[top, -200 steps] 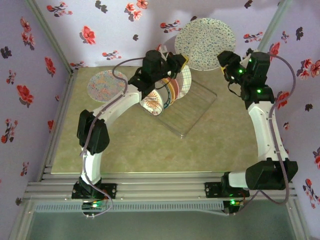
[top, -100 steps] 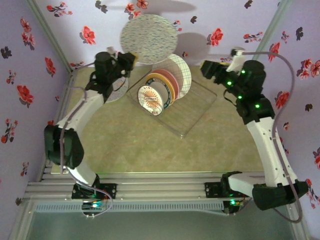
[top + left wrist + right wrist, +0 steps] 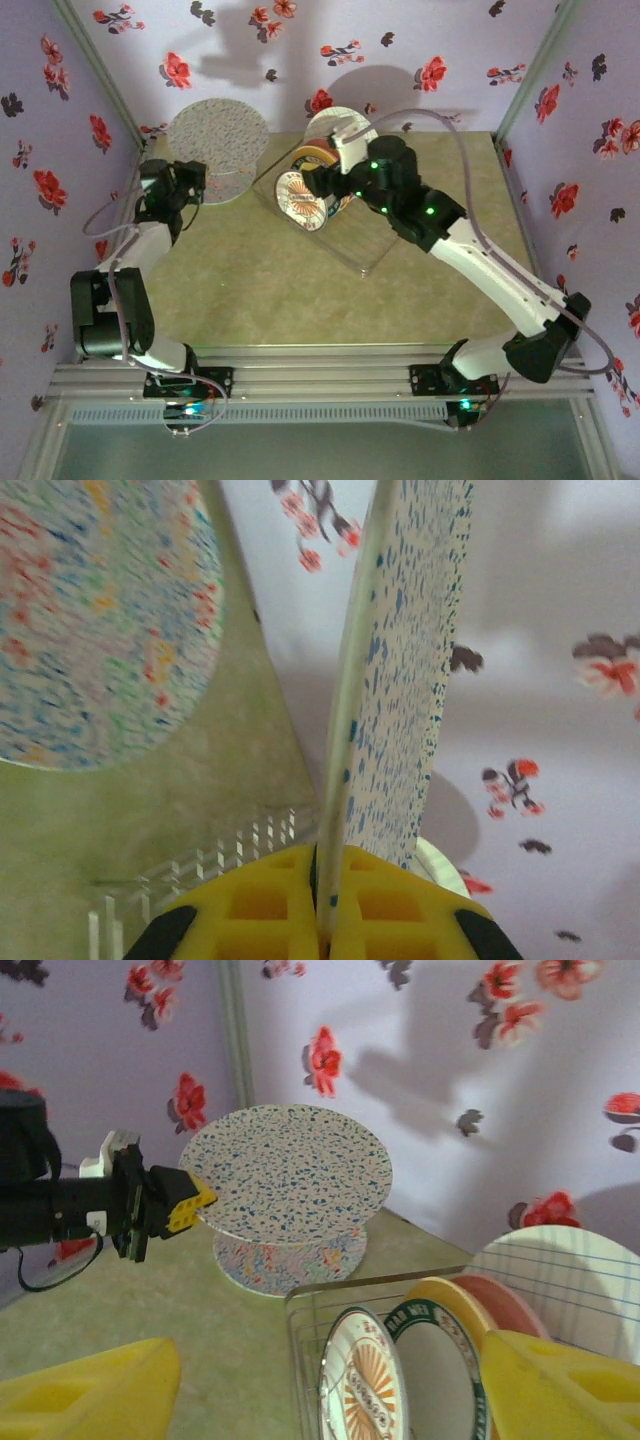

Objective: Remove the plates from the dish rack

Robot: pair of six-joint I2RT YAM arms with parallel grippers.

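My left gripper (image 3: 197, 183) (image 3: 322, 885) is shut on the rim of a blue-speckled plate (image 3: 218, 135) (image 3: 400, 660) (image 3: 285, 1172). It holds that plate just above a multicoloured speckled plate (image 3: 228, 185) (image 3: 90, 620) (image 3: 290, 1255) lying flat on the table. In the dish rack (image 3: 392, 232) (image 3: 380, 1285) stand a sunburst plate (image 3: 300, 197) (image 3: 365, 1390), a green-rimmed plate (image 3: 440, 1370), an orange-tan plate (image 3: 450, 1295), a pink plate (image 3: 505, 1295) and a white grid plate (image 3: 340, 125) (image 3: 570, 1270). My right gripper (image 3: 318, 182) (image 3: 330, 1360) hangs open over the front plates, its yellow fingers (image 3: 90, 1390) wide apart and holding nothing.
Floral walls close the table at the back and both sides, with a corner post (image 3: 235, 1040) behind the left plates. The olive tabletop (image 3: 300, 300) lies bare in front of the rack. The left arm's black wrist (image 3: 60, 1205) reaches in from the left.
The left arm carried the blue-speckled plate from the back centre to the left, down over the multicoloured plate. The right arm swung from the back right to over the rack, jaws widening.
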